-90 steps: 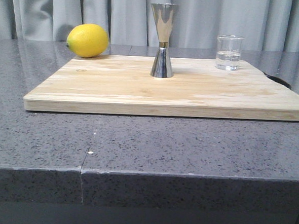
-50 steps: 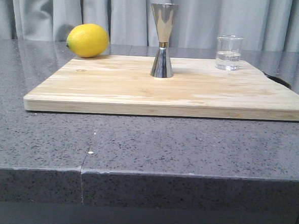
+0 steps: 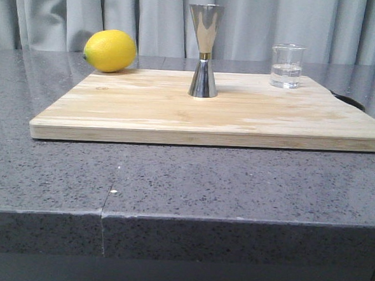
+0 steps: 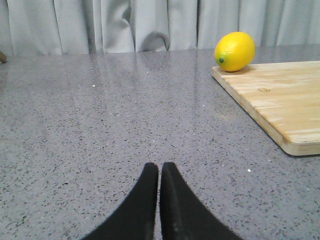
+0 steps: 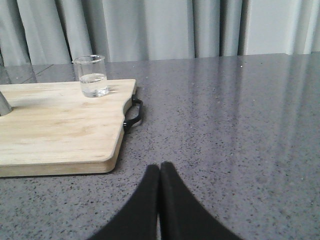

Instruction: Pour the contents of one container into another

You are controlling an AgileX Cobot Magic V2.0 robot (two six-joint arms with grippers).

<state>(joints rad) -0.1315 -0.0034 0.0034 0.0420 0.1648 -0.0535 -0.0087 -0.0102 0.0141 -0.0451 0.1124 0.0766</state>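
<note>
My left gripper [image 4: 159, 172] sits low with its two black fingers pressed together, tips meeting and nothing between them. My right gripper [image 5: 159, 175] is in the same pose, fingers closed tip to tip and empty. Neither of my arms reaches into the front view.

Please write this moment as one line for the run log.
stage: before grasp | left gripper: shut | right gripper: shut | beaker, jigger: upright on board
</note>
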